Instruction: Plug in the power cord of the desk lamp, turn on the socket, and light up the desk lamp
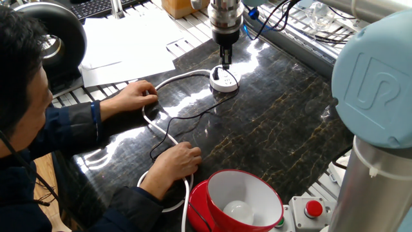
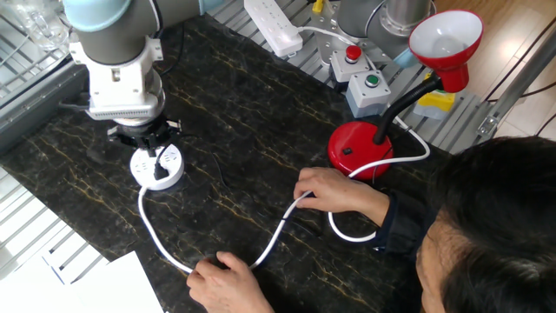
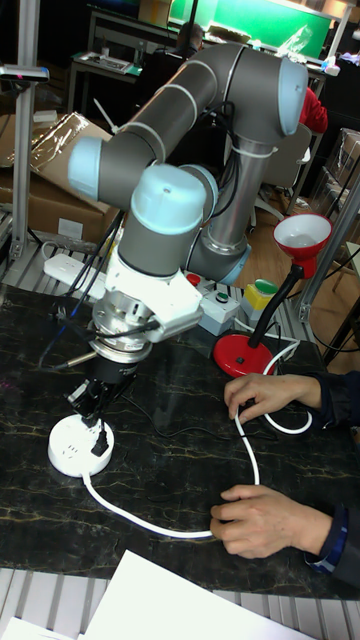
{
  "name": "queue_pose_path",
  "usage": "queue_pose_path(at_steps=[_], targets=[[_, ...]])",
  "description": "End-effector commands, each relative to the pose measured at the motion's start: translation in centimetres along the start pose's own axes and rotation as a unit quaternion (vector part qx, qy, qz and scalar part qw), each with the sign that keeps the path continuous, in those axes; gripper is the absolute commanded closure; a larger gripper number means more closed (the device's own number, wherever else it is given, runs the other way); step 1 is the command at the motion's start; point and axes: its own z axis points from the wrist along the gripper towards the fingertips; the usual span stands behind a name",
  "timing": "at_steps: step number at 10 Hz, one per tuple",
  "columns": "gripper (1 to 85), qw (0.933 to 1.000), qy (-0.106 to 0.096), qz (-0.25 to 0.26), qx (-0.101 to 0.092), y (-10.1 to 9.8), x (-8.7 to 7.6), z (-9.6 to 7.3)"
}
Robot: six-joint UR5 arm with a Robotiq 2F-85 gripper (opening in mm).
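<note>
The round white socket lies on the dark marble table, and a small black plug stands in its top. The thin black power cord runs from there toward the desk lamp. My gripper hangs just above the plug, fingers closed, holding nothing. The red desk lamp stands unlit; its bulb is dark.
A person's two hands hold the thick white cable on the table. A long white power strip and red and green button boxes sit at the far edge. Papers lie beside the table.
</note>
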Motion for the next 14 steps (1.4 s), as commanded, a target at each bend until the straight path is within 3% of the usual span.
queue_pose_path(at_steps=[1,3,4,5,6,7,8,11,13,14], targets=[[84.7,0.9993,-0.033,0.0,0.017,-1.5,-0.7,-0.1],[84.7,0.9989,-0.038,-0.019,0.019,-1.8,-0.4,0.8],[84.7,0.9984,-0.023,-0.051,0.011,-1.0,0.7,1.6],[84.7,0.9955,0.008,-0.086,0.039,-1.6,2.0,1.8],[84.7,0.9866,0.05,-0.127,0.09,-3.7,3.2,1.2],[84.7,0.9792,0.069,-0.152,0.115,-4.4,3.3,0.5],[84.7,0.9755,0.071,-0.161,0.132,-4.3,2.7,-0.1],[84.7,0.9805,0.054,-0.147,0.118,-2.1,0.7,-0.6],[84.7,0.9801,0.044,-0.147,0.126,-2.5,0.5,-0.1],[84.7,0.9835,0.026,-0.136,0.117,-2.8,0.3,0.0]])
